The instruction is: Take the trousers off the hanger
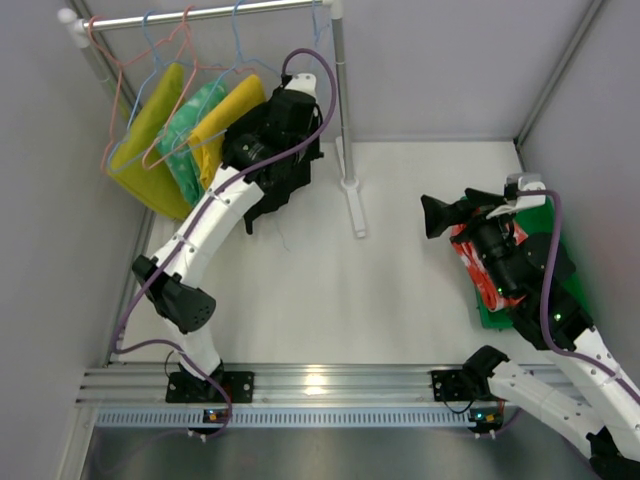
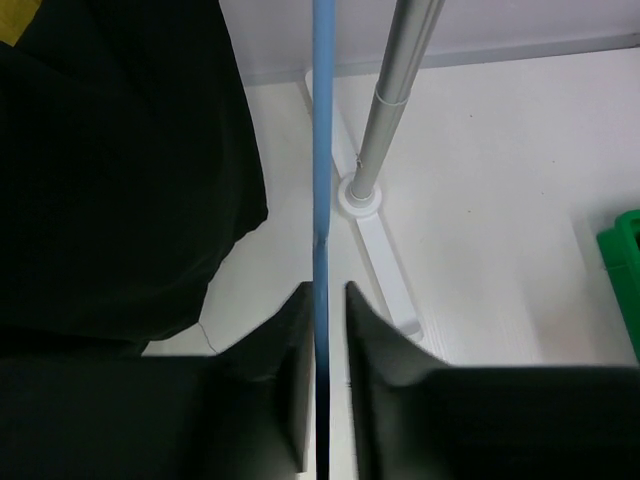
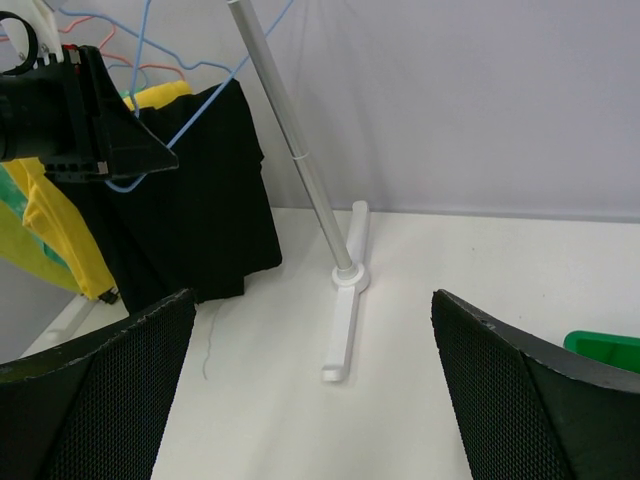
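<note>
The black trousers [image 1: 270, 205] hang on a blue hanger [image 2: 320, 180] at the right end of the rack, partly hidden behind my left arm. My left gripper [image 1: 303, 152] is slightly open around the hanger's thin blue wire [image 3: 150, 180], with the black cloth [image 2: 120, 170] just to its left. The black trousers [image 3: 200, 200] also show in the right wrist view. The red-orange patterned trousers [image 1: 470, 262] lie on a green tray [image 1: 495, 315] at the right. My right gripper [image 1: 432, 215] is above them, wide open and empty [image 3: 310, 300], facing the rack.
The white rack has a rail [image 1: 200, 14], an upright pole [image 2: 395, 100] and a foot [image 3: 345, 310] on the table. Two yellow pairs [image 1: 150, 140] and a green patterned pair [image 1: 190, 125] hang on other hangers at the left. Grey walls close in on both sides.
</note>
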Controlling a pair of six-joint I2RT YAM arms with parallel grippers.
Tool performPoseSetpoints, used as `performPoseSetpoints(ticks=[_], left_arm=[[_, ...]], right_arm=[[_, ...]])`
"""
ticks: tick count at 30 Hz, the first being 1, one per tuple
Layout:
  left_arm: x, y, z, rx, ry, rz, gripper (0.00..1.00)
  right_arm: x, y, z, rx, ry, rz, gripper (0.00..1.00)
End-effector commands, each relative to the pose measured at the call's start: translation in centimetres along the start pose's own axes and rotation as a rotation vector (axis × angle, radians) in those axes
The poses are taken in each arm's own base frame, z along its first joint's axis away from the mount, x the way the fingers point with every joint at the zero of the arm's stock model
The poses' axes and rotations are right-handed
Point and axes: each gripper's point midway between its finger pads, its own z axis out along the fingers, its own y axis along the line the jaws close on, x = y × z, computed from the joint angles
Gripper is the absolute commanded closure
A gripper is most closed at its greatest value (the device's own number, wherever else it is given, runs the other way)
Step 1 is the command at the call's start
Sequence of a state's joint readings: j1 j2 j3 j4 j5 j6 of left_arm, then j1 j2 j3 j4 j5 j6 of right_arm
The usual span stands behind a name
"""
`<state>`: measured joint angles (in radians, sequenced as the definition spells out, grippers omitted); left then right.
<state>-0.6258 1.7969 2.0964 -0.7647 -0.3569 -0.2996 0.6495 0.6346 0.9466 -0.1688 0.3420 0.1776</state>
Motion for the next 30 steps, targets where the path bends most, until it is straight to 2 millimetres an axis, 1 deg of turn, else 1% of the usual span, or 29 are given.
performPoseSetpoints(ticks=[1, 3, 4, 6, 7, 8, 9, 10, 11, 12, 13, 14, 15, 16, 17, 18, 19, 20, 21, 22, 23, 24, 25, 27, 28, 29, 30], left_arm=[[-1.1, -0.3, -0.2, 0.029, -0.03, -0.039, 0.68], [-0.8, -0.4, -0.4, 0.046, -0.025, -0.043, 0.58], [-1.3, -0.5, -1.2, 0.063, -0.039, -0.051, 0.54], [-0.9, -0.9, -1.8, 0.104, -0.03, -0.053, 0.48], [-1.8, -1.1, -3.0, 0.128, -0.056, -0.061, 0.45], [-1.7, -1.4, -3.6, 0.155, -0.056, -0.061, 0.32], [-1.0, -1.2, -3.8, 0.159, -0.04, -0.062, 0.28], [-1.8, -1.0, -5.5, 0.182, -0.072, -0.072, 0.25], [-1.6, -1.2, -6.2, 0.207, -0.072, -0.072, 0.23], [-0.1, -0.8, -6.3, 0.207, -0.046, -0.059, 0.17], [-0.9, -0.3, -8.6, 0.227, -0.085, -0.067, 0.14], [-0.8, -0.2, -9.3, 0.238, -0.1, -0.067, 0.11], [1.0, 0.3, -9.4, 0.241, -0.072, -0.043, 0.08], [0.5, 0.9, -11.5, 0.258, -0.114, -0.041, 0.07], [0.8, 1.1, -12.2, 0.267, -0.127, -0.027, 0.05], [1.9, 2.1, -13.4, 0.266, -0.133, 0.0, 0.04], [3.9, 2.8, -13.4, 0.254, -0.1, 0.03, 0.04], [4.5, 3.3, -14.0, 0.251, -0.102, 0.047, 0.04], [4.3, 4.0, -15.8, 0.258, -0.14, 0.05, 0.04], [4.5, 4.5, -16.8, 0.261, -0.16, 0.061, 0.04], [5.4, 5.0, -17.1, 0.261, -0.161, 0.094, 0.04], [5.2, 5.3, -18.0, 0.267, -0.184, 0.106, 0.04], [4.5, 6.1, -19.4, 0.258, -0.232, 0.106, 0.06], [3.2, 7.4, -20.6, 0.225, -0.278, 0.111, 0.11], [2.5, 8.3, -20.8, 0.191, -0.296, 0.105, 0.16], [1.1, 8.4, -21.7, 0.191, -0.333, 0.113, 0.17], [0.5, 8.4, -21.8, 0.193, -0.339, 0.123, 0.18]], right_arm=[[-0.2, -0.4, -0.3, 0.012, -0.005, 0.007, 0.0], [-0.2, -0.5, -0.3, 0.014, -0.003, 0.004, 0.01], [-0.3, -0.5, -0.4, 0.014, -0.004, 0.002, 0.01], [-0.2, -0.5, -0.5, 0.014, -0.004, -0.001, 0.0], [-0.2, -0.6, -0.5, 0.014, -0.004, -0.007, 0.01], [-0.1, -0.6, -0.5, 0.014, -0.001, -0.008, 0.0], [0.1, -0.6, -0.6, 0.015, 0.002, -0.011, 0.0], [0.1, -0.7, -0.6, 0.017, 0.003, -0.011, 0.0], [0.2, -0.7, -0.7, 0.016, 0.007, -0.014, 0.0], [0.4, -0.8, -0.7, 0.019, 0.01, -0.016, 0.01], [0.4, -0.9, -0.8, 0.021, 0.008, -0.018, 0.01], [0.6, -1.0, -0.8, 0.022, 0.014, -0.022, 0.0], [0.8, -1.0, -0.9, 0.024, 0.016, -0.023, 0.01], [0.8, -1.1, -1.0, 0.025, 0.015, -0.025, 0.0], [0.8, -1.1, -1.0, 0.025, 0.016, -0.029, 0.0], [1.0, -1.1, -1.1, 0.023, 0.02, -0.033, 0.0], [1.1, -1.2, -1.1, 0.026, 0.023, -0.036, 0.01], [1.2, -1.3, -1.1, 0.026, 0.025, -0.04, 0.01], [1.2, -1.3, -1.2, 0.028, 0.025, -0.044, 0.01], [1.2, -1.4, -1.2, 0.029, 0.024, -0.047, 0.01], [1.3, -1.4, -1.2, 0.03, 0.026, -0.051, 0.0], [1.4, -1.5, -1.2, 0.03, 0.029, -0.059, 0.01], [1.5, -1.5, -1.3, 0.03, 0.029, -0.061, 0.01], [1.7, -1.5, -1.2, 0.029, 0.035, -0.069, 0.01], [1.8, -1.5, -1.2, 0.025, 0.037, -0.071, 0.01], [2.0, -1.5, -1.2, 0.024, 0.04, -0.074, 0.01], [2.1, -1.4, -1.1, 0.02, 0.045, -0.077, 0.0]])
